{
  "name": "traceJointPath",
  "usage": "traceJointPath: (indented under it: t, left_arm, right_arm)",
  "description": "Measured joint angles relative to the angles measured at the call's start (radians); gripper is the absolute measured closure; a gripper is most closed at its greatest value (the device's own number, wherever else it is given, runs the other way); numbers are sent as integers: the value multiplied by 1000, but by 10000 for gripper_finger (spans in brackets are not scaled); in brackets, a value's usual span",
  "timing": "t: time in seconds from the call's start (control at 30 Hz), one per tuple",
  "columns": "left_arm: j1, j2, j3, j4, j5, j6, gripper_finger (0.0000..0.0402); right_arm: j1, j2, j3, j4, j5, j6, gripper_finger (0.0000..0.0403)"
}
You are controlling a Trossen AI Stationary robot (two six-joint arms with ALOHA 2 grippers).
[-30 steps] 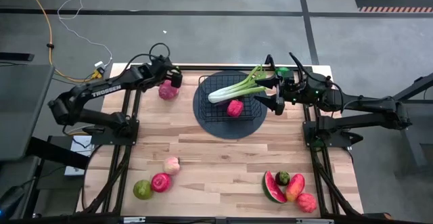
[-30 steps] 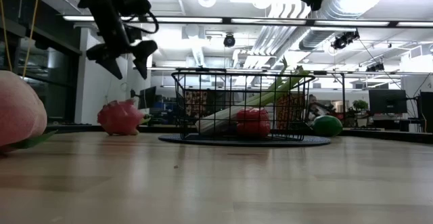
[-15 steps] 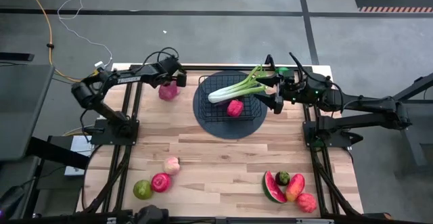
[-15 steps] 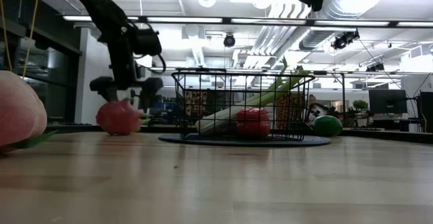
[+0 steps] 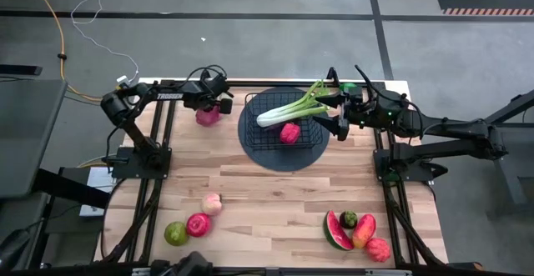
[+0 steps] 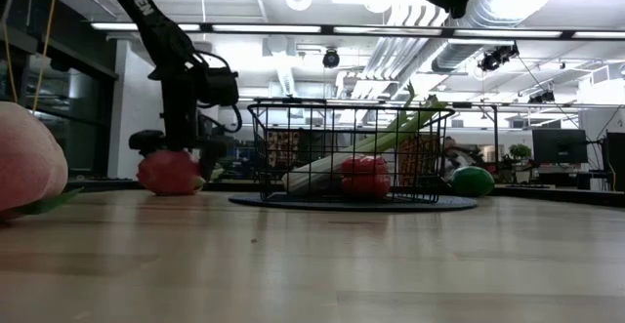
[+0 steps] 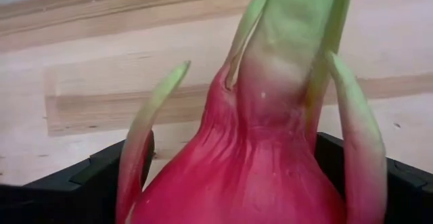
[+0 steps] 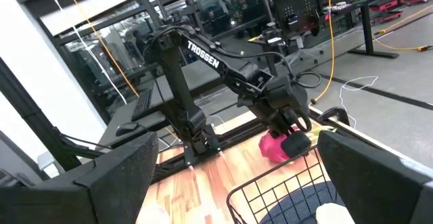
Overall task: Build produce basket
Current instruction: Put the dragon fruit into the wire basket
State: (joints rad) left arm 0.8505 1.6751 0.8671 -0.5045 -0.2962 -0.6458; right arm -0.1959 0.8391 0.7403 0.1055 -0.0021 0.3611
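Observation:
A pink dragon fruit (image 5: 207,115) (image 6: 169,172) lies on the table at the far left, its green-tipped end (image 7: 298,21) pointing away from the wrist camera. My left gripper (image 5: 214,107) (image 6: 176,153) points steeply down over it, open, with one finger on each side of the fruit (image 7: 257,163). The black wire basket (image 5: 249,119) (image 6: 264,147) stands on a dark round mat and holds a green-white leafy stalk (image 5: 292,109) and a red pepper (image 5: 289,132) (image 6: 363,179). My right gripper (image 5: 338,114) (image 8: 230,183) hovers open at the basket's right side, high above the table. My left gripper straddles the dragon fruit's body (image 7: 203,183) from above, slanting down, one finger (image 7: 101,176) on each side. The fruit rests on the table. Whether the fingers touch its skin, I cannot tell.
A green fruit (image 5: 350,86) (image 6: 473,181) lies behind the basket at the far right. A peach (image 5: 212,203), a red apple (image 5: 198,223) and a green apple (image 5: 175,233) lie near left. A watermelon slice (image 5: 336,230) and other produce lie near right.
My left gripper has come down onto the dragon fruit and tipped to point more steeply downward, staying open; its fingers now stand on either side of the fruit. The fruit has stayed where it was.

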Motion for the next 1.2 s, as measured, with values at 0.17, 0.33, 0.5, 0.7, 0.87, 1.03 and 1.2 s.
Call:
traceJointPath:
  t: [0.17,0.33,0.5,0.7,0.87,1.03,1.2]
  left_arm:
    - [4,-84,-6,-24,40,5,40]
    - [15,-218,-5,-58,23,50,113]
    - [-5,-416,-5,-45,6,71,175]
    - [-145,-675,-4,271,-6,152,181]
    - [-347,-706,-2,592,-10,275,181]
    - [-509,-605,68,625,-75,415,181]
    - [-570,-441,235,567,-23,497,182]
  right_arm:
    - [0,0,0,0,0,-1,8]
    - [0,0,0,0,7,-3,8]
    - [0,0,0,0,10,-2,8]
    - [0,0,0,2,10,84,8]
    - [0,0,0,5,10,84,8]
    - [0,0,0,42,49,84,8]
    - [0,-1,0,104,55,60,8]
